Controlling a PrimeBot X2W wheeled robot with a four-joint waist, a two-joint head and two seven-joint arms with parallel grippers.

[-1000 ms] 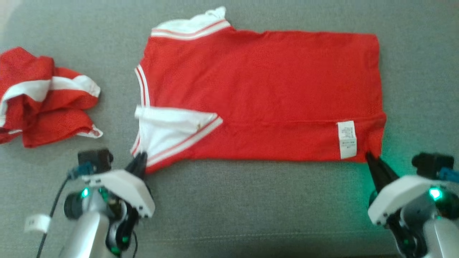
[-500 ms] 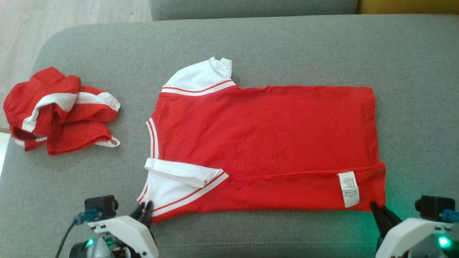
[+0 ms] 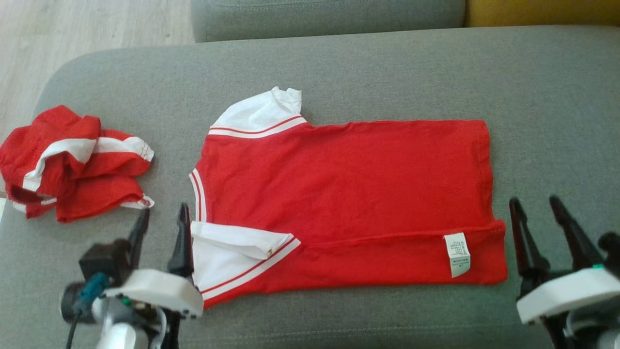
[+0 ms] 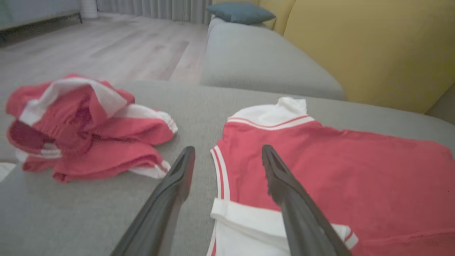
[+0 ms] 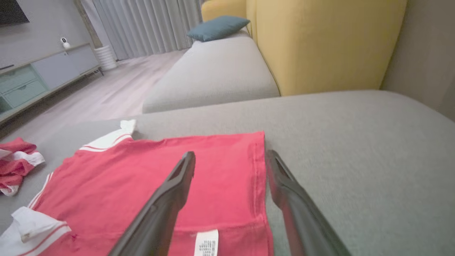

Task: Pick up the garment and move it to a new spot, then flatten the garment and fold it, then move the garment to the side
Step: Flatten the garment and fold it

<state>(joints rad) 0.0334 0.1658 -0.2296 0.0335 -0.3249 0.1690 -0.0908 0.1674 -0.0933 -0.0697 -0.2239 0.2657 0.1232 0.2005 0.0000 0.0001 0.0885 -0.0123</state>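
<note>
A crumpled red heap (image 3: 72, 165) is lying at nine o'clock on the grey cushion (image 3: 339, 72). At seven o'clock the left hand (image 3: 163, 209) is hovering spread and empty beside the flat red garment (image 3: 348, 194) lying at centre. At four o'clock the right hand (image 3: 534, 200) is hovering spread and empty.

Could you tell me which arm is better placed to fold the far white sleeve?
Probably left: the left gripper sits by the collar end of the red T-shirt, nearer that sleeve; the right gripper is by the hem.
</note>
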